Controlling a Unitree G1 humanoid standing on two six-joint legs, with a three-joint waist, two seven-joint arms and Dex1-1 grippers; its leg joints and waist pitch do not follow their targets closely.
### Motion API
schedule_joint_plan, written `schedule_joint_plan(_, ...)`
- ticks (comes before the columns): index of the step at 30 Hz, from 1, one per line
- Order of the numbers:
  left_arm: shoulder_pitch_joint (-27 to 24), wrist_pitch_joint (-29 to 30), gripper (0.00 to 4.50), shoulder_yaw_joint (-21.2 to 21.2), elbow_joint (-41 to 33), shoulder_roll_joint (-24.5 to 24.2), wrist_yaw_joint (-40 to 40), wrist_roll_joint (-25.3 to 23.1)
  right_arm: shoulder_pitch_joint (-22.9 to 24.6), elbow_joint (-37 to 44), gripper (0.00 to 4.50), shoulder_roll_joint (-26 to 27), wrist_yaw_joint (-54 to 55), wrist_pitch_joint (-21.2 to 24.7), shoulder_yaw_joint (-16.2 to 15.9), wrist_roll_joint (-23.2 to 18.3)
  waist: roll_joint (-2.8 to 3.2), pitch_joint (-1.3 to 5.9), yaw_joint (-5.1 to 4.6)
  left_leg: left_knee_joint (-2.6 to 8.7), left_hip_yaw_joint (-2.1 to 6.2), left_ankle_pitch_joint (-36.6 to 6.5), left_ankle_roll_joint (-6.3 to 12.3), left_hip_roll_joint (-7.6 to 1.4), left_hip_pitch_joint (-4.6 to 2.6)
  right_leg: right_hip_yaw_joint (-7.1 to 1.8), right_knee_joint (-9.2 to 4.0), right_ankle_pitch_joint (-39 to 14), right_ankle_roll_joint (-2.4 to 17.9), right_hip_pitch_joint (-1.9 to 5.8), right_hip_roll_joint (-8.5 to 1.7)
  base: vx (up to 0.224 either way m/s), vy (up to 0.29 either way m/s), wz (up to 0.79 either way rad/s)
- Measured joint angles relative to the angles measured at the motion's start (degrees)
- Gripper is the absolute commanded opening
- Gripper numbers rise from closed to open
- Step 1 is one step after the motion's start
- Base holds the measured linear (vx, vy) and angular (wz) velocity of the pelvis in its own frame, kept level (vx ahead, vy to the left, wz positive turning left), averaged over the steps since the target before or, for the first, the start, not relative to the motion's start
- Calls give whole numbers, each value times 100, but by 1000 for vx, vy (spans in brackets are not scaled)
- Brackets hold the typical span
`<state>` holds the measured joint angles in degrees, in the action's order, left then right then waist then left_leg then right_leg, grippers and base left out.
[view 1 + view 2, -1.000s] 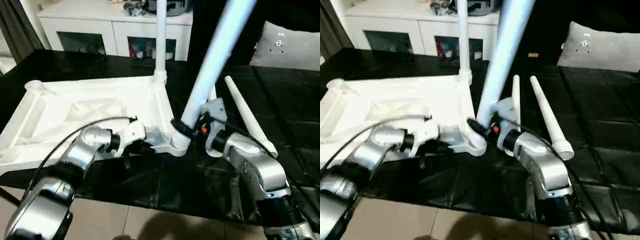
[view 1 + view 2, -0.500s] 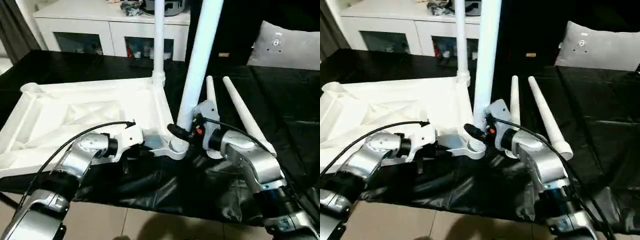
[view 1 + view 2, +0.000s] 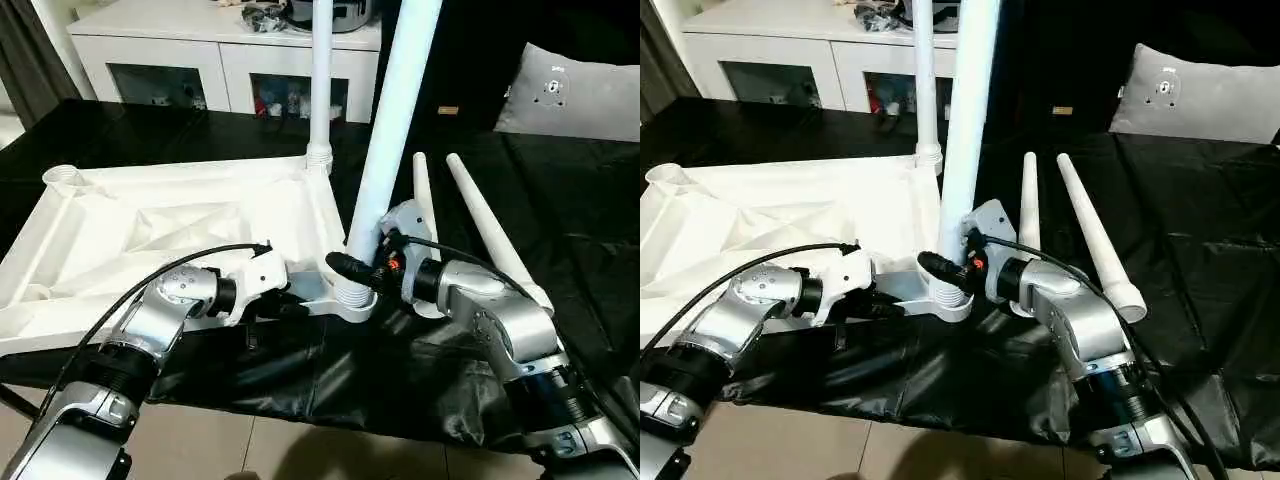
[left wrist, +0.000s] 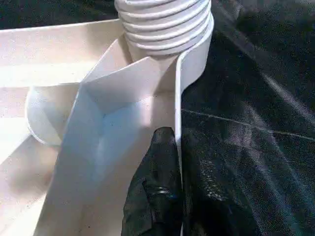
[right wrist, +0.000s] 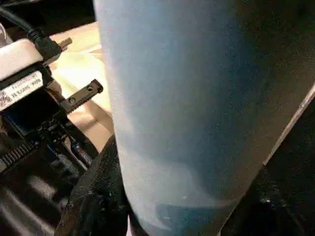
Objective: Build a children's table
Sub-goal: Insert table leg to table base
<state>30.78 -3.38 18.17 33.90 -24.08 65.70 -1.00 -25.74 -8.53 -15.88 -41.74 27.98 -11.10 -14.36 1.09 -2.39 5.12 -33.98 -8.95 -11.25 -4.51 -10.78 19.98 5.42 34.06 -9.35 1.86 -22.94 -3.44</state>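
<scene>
The children's table top (image 3: 150, 225) lies upside down, ribbed underside up, on the black-covered work surface. One white leg (image 3: 321, 80) stands upright in its far right corner socket. A second leg (image 3: 395, 110) rises almost upright from the near right corner socket (image 3: 352, 297), its threaded end (image 4: 165, 24) resting in the socket. My right gripper (image 3: 362, 268) is shut on this leg just above the socket. My left gripper (image 3: 290, 300) is shut on the top's near rim (image 4: 178, 98) beside that socket. Two loose legs (image 3: 422, 200) (image 3: 490, 240) lie to the right.
A white cabinet with glass doors (image 3: 230, 70) stands behind the work surface, and a grey cushion (image 3: 570, 90) lies at the back right. The black cover (image 3: 330, 370) is wrinkled at the front edge, with tiled floor (image 3: 300, 450) below.
The leg in my right gripper has swung from a strong rightward tilt to nearly upright, and its base has settled onto the near right socket. My left gripper keeps its hold on the rim.
</scene>
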Motion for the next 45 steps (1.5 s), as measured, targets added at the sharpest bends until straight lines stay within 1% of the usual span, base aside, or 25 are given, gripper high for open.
schedule_joint_plan(7, 22, 35, 0, -1, 4, -17, 38, -32, -132, -59, 189, -89, -68, 239, -61, 78, -9, 7, 6, 1, 0, 0, 0, 0, -1, 1, 0, 0, 0, 1, 0, 0, 0, 0)
schedule_joint_plan(13, 60, 41, 0, 7, 40, -14, 73, -49, -214, -205, 189, -71, -130, 260, -25, 35, -23, 14, 8, 1, 0, 0, 0, 0, -1, 1, -1, 0, 0, 1, 0, 0, 0, 0)
schedule_joint_plan(14, 61, 44, 0, 6, 41, -14, 75, -50, -217, -247, 189, -42, -136, 261, 16, 11, -24, 14, 7, 1, 0, 0, 0, 0, -1, 1, -1, 0, 0, 1, 0, 0, 0, 0)
schedule_joint_plan(16, 62, 55, 0, 4, 41, -13, 80, -50, -237, -491, 189, 98, -124, 268, 231, -149, -24, 14, 6, 1, 0, 0, 0, 0, -1, 1, 0, 0, 0, 1, 0, 0, 0, 0)
schedule_joint_plan(17, 63, 55, 0, 4, 40, -12, 87, -50, -243, -568, 189, 132, -125, 264, 290, -196, -24, 14, 7, 1, 0, 0, 0, 0, 0, 1, -1, 0, 1, 1, 0, 0, 0, 0)
schedule_joint_plan(21, 74, 55, 0, 3, 42, 6, 90, -68, -259, -726, 189, 171, -127, 262, 412, -337, -24, 14, 20, 1, 0, 0, 0, -1, 0, 1, -1, 0, 1, 1, 0, 0, 0, 0)
schedule_joint_plan(25, 99, 54, 0, 5, 67, 37, 97, -90, -63, -750, 189, 233, -142, 90, 642, -522, -22, 15, 53, 1, 0, -1, 1, -1, 0, 1, -2, -1, 1, 1, 0, 0, 0, 0)
schedule_joint_plan(28, 101, 54, 0, 7, 71, 60, 97, -93, 175, -796, 189, 366, -152, -130, 899, -680, -15, 18, 71, 4, 0, -2, 1, -1, 1, 1, -5, -2, 1, 0, 0, 0, 0, 0)
schedule_joint_plan(30, 103, 55, 0, 7, 79, 75, 101, -93, 317, -768, 189, 394, -159, -248, 968, -781, -10, 21, 80, 8, 0, -2, 1, 0, 0, 1, -7, -3, 1, 2, 0, 0, 0, 0)
schedule_joint_plan(31, 103, 55, 0, 11, 79, 93, 108, -95, 461, -697, 189, 421, -159, -366, 1033, -840, -4, 25, 97, 10, 0, -3, 2, 0, 0, 1, -9, -5, 0, 3, 0, 0, 0, 0)
schedule_joint_plan(33, 103, 55, 0, 13, 92, 108, 110, -95, 644, -586, 189, 460, -162, -525, 1083, -862, 10, 33, 112, 10, 0, -3, 2, 0, 0, 1, -10, -5, 0, 2, 0, 0, 0, 0)
schedule_joint_plan(38, 102, 55, 0, 8, 115, 117, 107, -94, 904, -465, 189, 467, -125, -887, 1036, -806, 18, 37, 108, 11, 0, -3, 2, 1, -2, 2, -10, -5, 0, 2, 0, 0, 0, 0)
schedule_joint_plan(40, 97, 59, 0, 7, 115, 116, 107, -93, 935, -410, 189, 347, -107, -1234, 739, -504, 22, 40, 102, 11, 0, -3, 2, 1, -2, 2, -12, -5, -1, 3, 0, 0, 0, 0)
schedule_joint_plan(41, 91, 71, 0, 7, 115, 117, 105, -93, 916, -397, 189, 232, -89, -1500, 491, -267, 20, 41, 100, 11, 0, -3, 2, 1, -4, 2, -11, -5, -1, 5, 0, 0, 0, 0)
schedule_joint_plan(42, 85, 76, 0, 6, 115, 117, 101, -94, 890, -383, 189, 180, -89, -1705, 350, -84, 17, 43, 97, 11, 0, -3, 2, 1, -8, 2, -11, -6, -1, 8, 0, 0, 0, 0)
schedule_joint_plan(43, 78, 84, 0, 2, 115, 109, 98, -94, 873, -382, 189, 160, -84, -1803, 278, 55, 13, 46, 86, 11, 0, -3, 2, 1, -14, 2, -11, -6, -1, 13, 0, 0, 0, 0)
schedule_joint_plan(45, 67, 101, 0, 2, 114, 106, 91, -95, 876, -389, 189, 156, -74, -1903, 212, 165, 7, 50, 66, 10, 1, -2, 3, 2, -22, 2, -13, -6, -1, 21, 0, 0, 0, 0)
